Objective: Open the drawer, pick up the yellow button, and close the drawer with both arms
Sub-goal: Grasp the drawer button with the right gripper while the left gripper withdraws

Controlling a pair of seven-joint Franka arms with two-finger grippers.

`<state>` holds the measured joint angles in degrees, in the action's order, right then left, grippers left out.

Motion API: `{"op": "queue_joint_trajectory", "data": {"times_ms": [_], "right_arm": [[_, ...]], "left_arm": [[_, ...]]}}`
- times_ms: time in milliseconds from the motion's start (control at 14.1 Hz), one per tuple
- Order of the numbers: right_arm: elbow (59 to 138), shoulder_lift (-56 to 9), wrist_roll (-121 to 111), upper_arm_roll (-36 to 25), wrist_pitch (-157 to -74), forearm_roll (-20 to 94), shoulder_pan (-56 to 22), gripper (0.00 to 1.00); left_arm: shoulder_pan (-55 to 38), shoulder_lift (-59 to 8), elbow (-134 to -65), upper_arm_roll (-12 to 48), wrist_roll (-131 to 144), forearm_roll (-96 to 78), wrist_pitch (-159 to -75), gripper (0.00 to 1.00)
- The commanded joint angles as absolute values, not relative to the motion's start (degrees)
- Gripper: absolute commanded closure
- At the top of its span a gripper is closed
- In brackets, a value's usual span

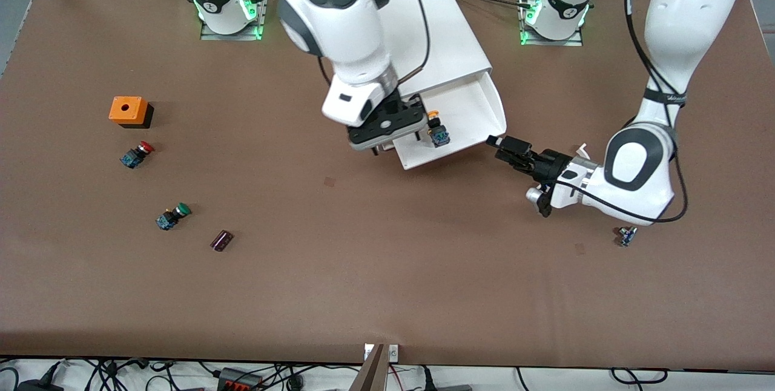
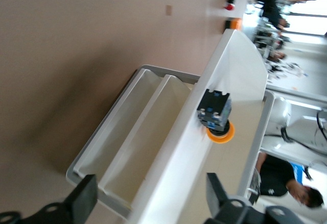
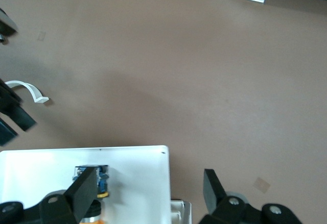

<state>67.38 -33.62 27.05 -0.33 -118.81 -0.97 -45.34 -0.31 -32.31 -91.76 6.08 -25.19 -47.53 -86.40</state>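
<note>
The white cabinet (image 1: 436,34) stands between the arms' bases, with its top drawer (image 1: 466,112) pulled out toward the front camera. The button (image 1: 437,132), orange-yellow cap on a black-and-blue body, lies inside the drawer (image 2: 240,71). My right gripper (image 1: 396,141) hangs open over the drawer (image 3: 133,183), its fingers (image 3: 84,188) still well above the button (image 3: 100,176). At the drawer's front corner toward the left arm's end, my left gripper (image 1: 497,147) is open. The drawer's front rim lies between its fingers (image 2: 84,198), untouched. The left wrist view shows the button (image 2: 214,113) on the drawer floor.
Toward the right arm's end of the table sit an orange box (image 1: 128,111), a red-capped button (image 1: 137,154), a green-capped button (image 1: 172,216) and a small dark block (image 1: 221,239). A small blue part (image 1: 626,236) lies by the left arm's elbow.
</note>
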Motion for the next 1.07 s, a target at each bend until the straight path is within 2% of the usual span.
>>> {"op": "queue_joint_trajectory", "data": {"times_ms": [0,284,427,782,996], "right_arm": [[62.49,-38.05,28.04,-1.23,-118.48,-2.55,-47.19,0.09],[60.38,-41.48,28.13,-1.14,-119.52,-2.46,-49.39,0.13],[60.29,-42.19,30.05,-0.88,-121.89,-2.29,-49.39,0.17],[60.29,-43.59,31.55,-0.88,-122.34,-2.55,-51.23,0.17],[60.29,-44.03,31.55,-1.23,-121.99,-2.72,-52.47,0.17]], "left_arm": [[-1.14,-26.99,-88.8,6.5,-11.91,-38.45,-86.48,0.0],[-2.28,-26.81,-76.4,6.86,1.2,-20.62,-82.98,0.0],[-5.08,-26.02,-73.32,6.86,3.6,-7.98,-82.09,0.0],[-6.5,-27.94,-71.98,5.89,5.18,-2.03,-83.49,0.0],[-6.59,-29.71,-72.16,5.8,10.1,-1.76,-90.51,0.0]]}}
